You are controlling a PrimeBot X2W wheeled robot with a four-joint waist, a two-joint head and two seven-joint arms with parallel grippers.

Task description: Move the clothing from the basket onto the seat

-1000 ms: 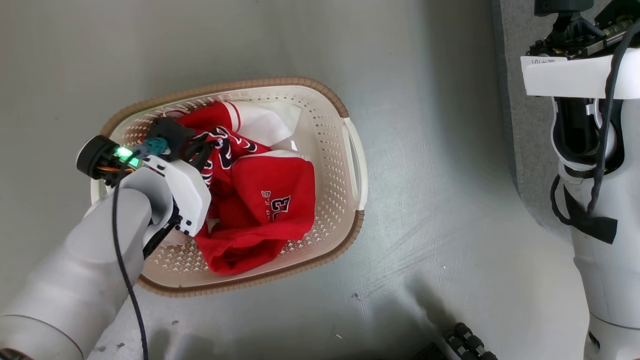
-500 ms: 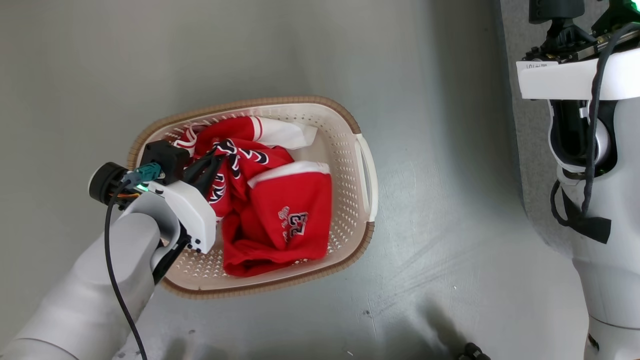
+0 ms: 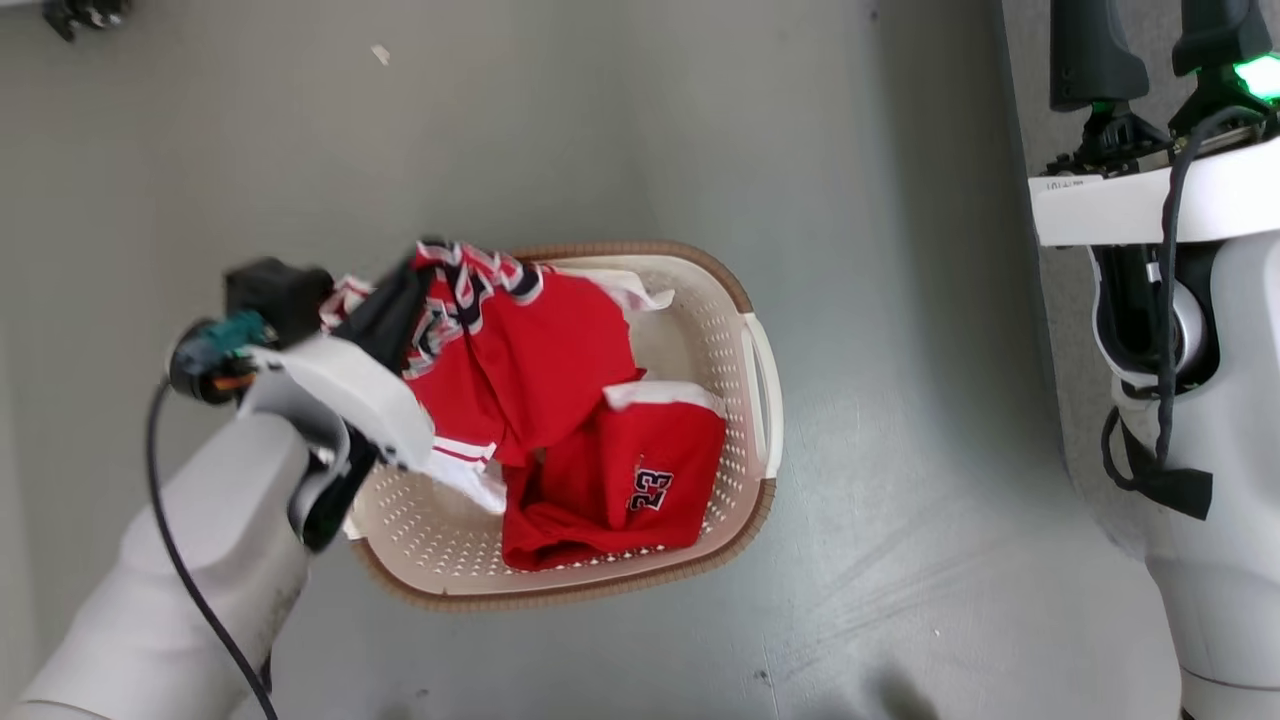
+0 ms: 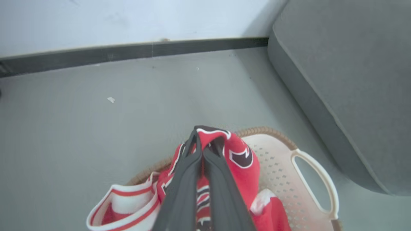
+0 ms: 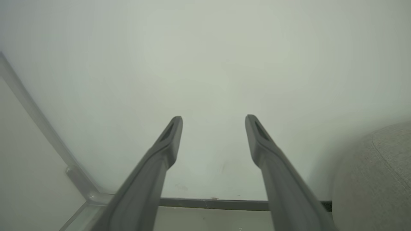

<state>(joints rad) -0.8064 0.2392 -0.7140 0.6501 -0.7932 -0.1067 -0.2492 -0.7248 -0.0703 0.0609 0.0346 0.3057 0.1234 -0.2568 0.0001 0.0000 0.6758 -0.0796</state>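
My left gripper [image 3: 415, 270] [image 4: 205, 134] is shut on a red jersey [image 3: 520, 350] [image 4: 239, 157], holding it up above the left end of the cream basket [image 3: 730, 330] [image 4: 282, 163]. The jersey's hem hangs down into the basket. A second red piece of clothing [image 3: 630, 480], marked 23, lies in the basket's right half. The grey seat [image 4: 350, 96] [image 3: 1030, 330] [image 5: 375, 179] stands to the right of the basket. My right gripper [image 5: 213, 128] is open and empty, pointing at a pale wall; its fingers [image 3: 1090, 50] show at the top right of the head view.
The basket rests on a bare grey floor [image 3: 700, 120]. A dark skirting strip [image 4: 135, 54] runs along the wall beyond it. My right forearm [image 3: 1210, 420] with its cable hangs by the seat's edge. A small scrap [image 3: 380, 55] lies on the floor.
My left gripper has risen with the jersey, pulling it up out of the basket and off the piece marked 23. The head camera has shifted, so the basket sits lower and further right.
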